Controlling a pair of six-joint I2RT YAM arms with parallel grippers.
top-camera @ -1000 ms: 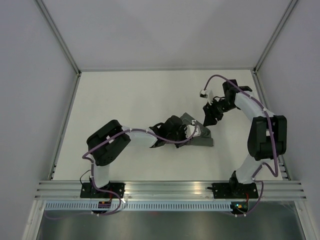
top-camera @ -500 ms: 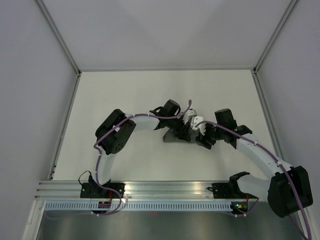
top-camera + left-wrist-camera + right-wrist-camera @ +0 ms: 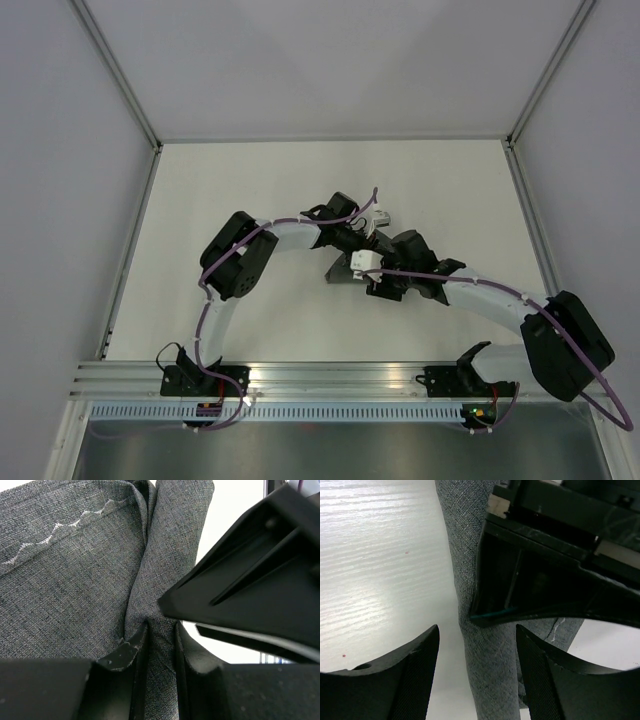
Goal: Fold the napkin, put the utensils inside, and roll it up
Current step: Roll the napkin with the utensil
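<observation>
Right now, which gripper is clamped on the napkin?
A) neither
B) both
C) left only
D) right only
C: in the left wrist view the left gripper pinches a raised fold of the napkin, while in the right wrist view the right gripper stands wide open with the fabric passing between its fingers.

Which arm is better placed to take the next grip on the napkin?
Right, probably. The right end effector is open with the napkin running between its jaws, ready to close. The left end effector is already pinched on a fold, so it cannot regrasp without letting go.
</observation>
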